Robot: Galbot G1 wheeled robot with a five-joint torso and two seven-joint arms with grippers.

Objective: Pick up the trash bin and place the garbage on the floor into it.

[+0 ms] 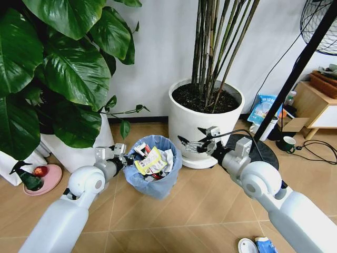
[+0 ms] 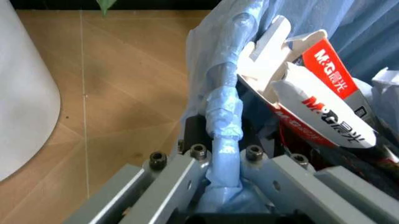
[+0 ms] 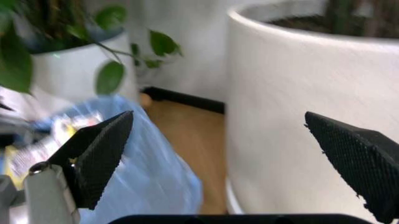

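Note:
The trash bin [image 1: 158, 182], lined with a crinkly pale blue bag, is between the two white plant pots and holds a yellow wrapper [image 1: 150, 161] and white paper. My left gripper [image 1: 119, 154] is shut on the bin's near-left rim. In the left wrist view its fingers [image 2: 187, 177] clamp the bagged rim [image 2: 223, 140], beside red-and-white boxes [image 2: 324, 107] inside. My right gripper [image 1: 194, 143] hovers open just right of the bin, in front of the pot. Its fingers [image 3: 100, 154] are spread wide, with the bin [image 3: 149, 182] off to the left. A white lid [image 1: 247, 245] and a blue-white packet [image 1: 266, 245] lie on the floor [image 1: 200, 211].
A large white pot [image 1: 202, 124] of tall stems stands right behind the bin; a big leafy plant [image 1: 58, 79] in its own white pot is on the left. A pink dish [image 1: 43, 178], a black fan stand [image 1: 295, 74], a green mug [image 1: 288, 143] and cables ring the area.

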